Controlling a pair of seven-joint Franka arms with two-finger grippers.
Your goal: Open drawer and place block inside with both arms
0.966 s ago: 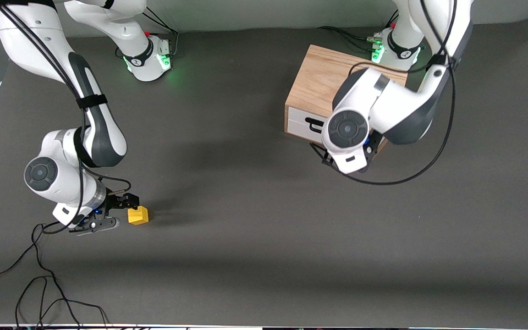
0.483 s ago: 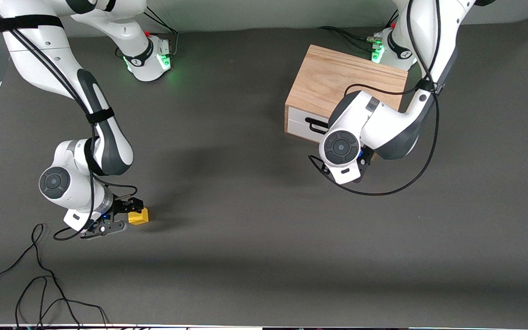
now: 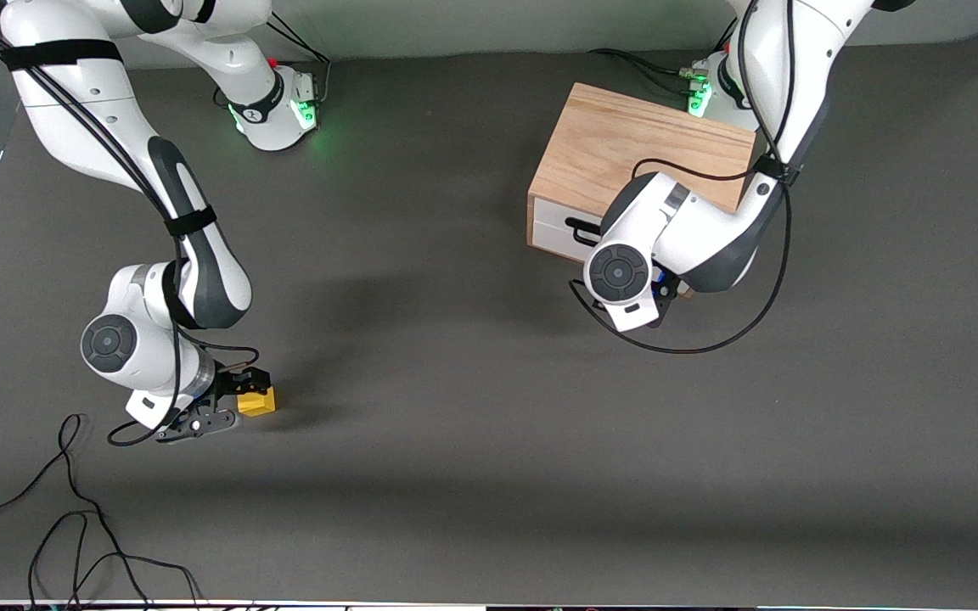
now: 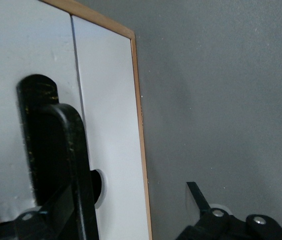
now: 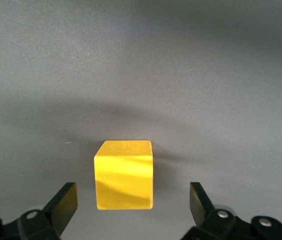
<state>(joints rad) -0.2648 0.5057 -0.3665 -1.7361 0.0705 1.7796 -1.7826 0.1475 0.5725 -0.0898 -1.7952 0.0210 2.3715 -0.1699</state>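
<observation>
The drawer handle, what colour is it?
Black. The drawer handle shows best in the left wrist view, against the white drawer front.

dark grey table (image 3: 472, 475) carries oak box (image 3: 625, 144), block (image 3: 257, 400), seemingly loose cables (image 3: 73, 518).

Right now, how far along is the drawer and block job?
Nothing is finished yet. The drawer is shut in its oak box, and the left gripper is open at the black handle, not yet clamped. The right gripper is open above the yellow block, which sits on the table. Gripping, pulling, lifting and placing all remain.
</observation>
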